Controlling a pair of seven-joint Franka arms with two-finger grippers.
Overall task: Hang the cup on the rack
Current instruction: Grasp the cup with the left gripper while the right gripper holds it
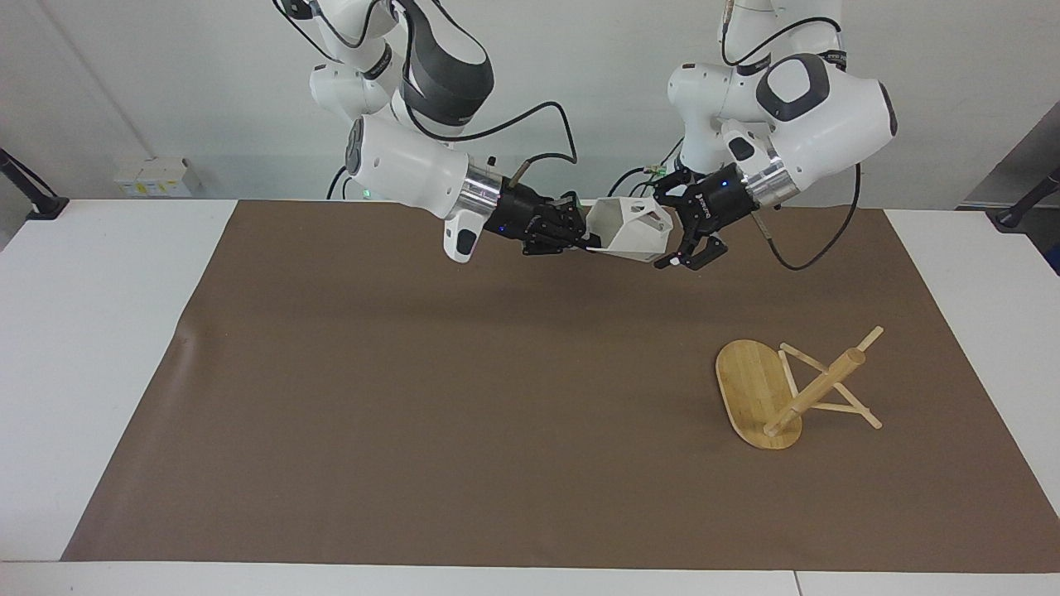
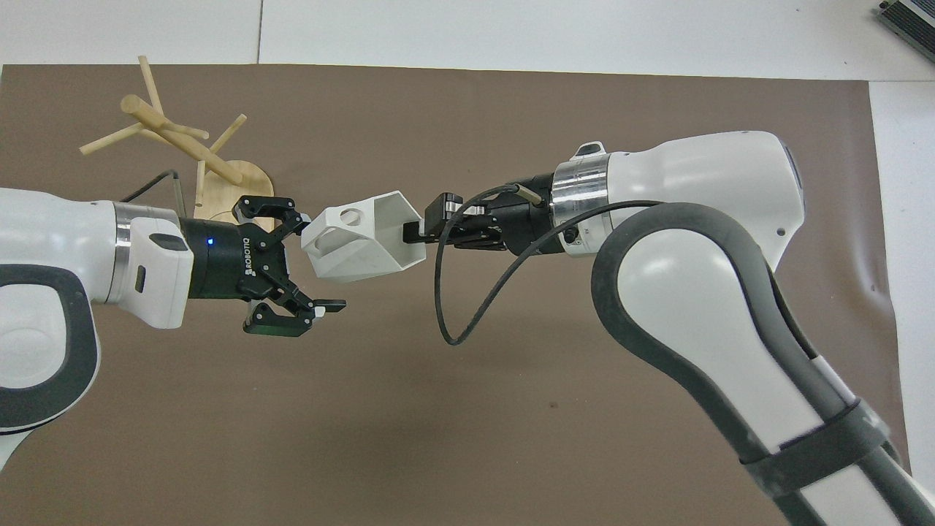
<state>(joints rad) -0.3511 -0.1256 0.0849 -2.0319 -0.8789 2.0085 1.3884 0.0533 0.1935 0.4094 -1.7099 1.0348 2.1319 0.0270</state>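
Note:
The white faceted cup (image 1: 629,228) hangs in the air on its side over the part of the brown mat nearest the robots. My right gripper (image 1: 580,234) is shut on its rim, and it also shows in the overhead view (image 2: 413,234). The cup's (image 2: 361,245) handle end points at my left gripper (image 1: 675,236), which is open with one finger at each side of that end (image 2: 318,264). The bamboo rack (image 1: 816,389) stands on the mat toward the left arm's end, farther from the robots, and shows in the overhead view (image 2: 168,135).
The brown mat (image 1: 414,397) covers most of the white table (image 1: 99,331). A black cable (image 2: 467,314) loops down from the right wrist beside the cup.

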